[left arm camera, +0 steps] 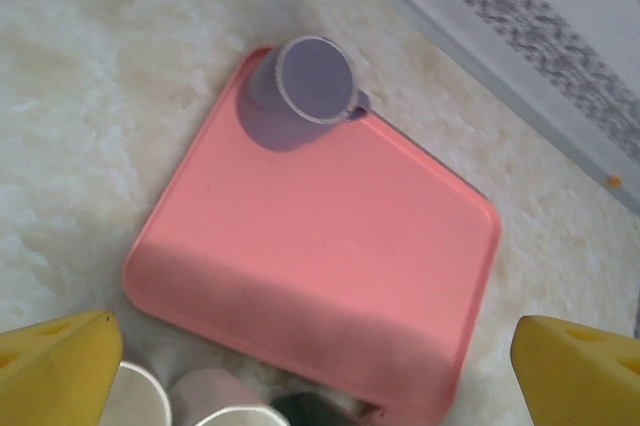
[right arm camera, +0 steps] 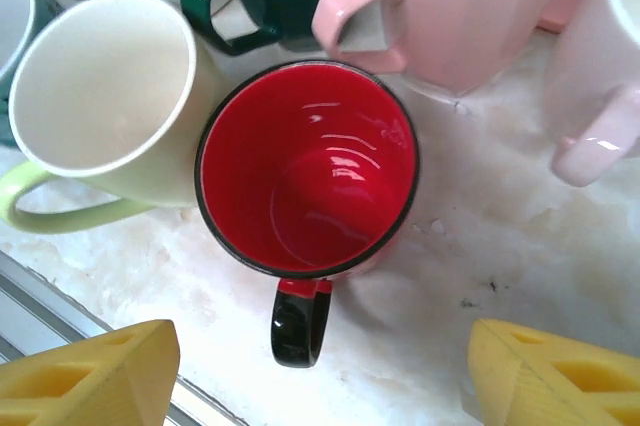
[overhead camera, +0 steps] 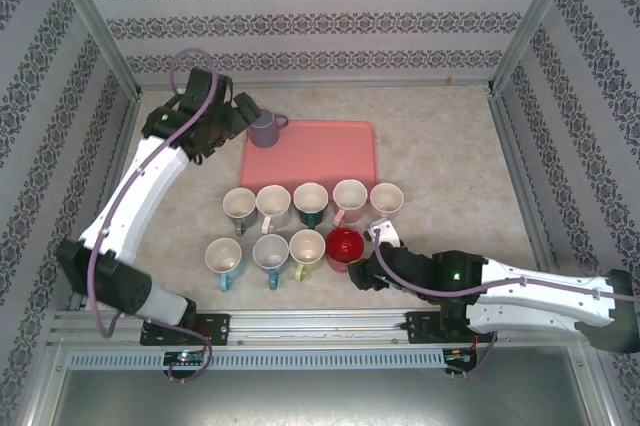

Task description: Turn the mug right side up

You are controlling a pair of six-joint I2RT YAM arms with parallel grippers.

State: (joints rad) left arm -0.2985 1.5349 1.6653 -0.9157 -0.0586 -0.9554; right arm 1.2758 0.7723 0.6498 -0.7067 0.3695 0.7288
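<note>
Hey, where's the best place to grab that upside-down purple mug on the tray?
Across the purple mug's round wall, from above with the open left gripper, avoiding the handle. It stands base-up at the pink tray's corner, sides free.

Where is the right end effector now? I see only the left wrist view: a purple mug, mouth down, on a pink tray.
Observer: The right end effector is beside the red mug, at the right end of the near row. Its fingers stand apart and hold nothing.
Operator: Is that red mug right side up?
Observer: Yes. Its mouth faces up, and its black handle points toward the end effector.
</note>
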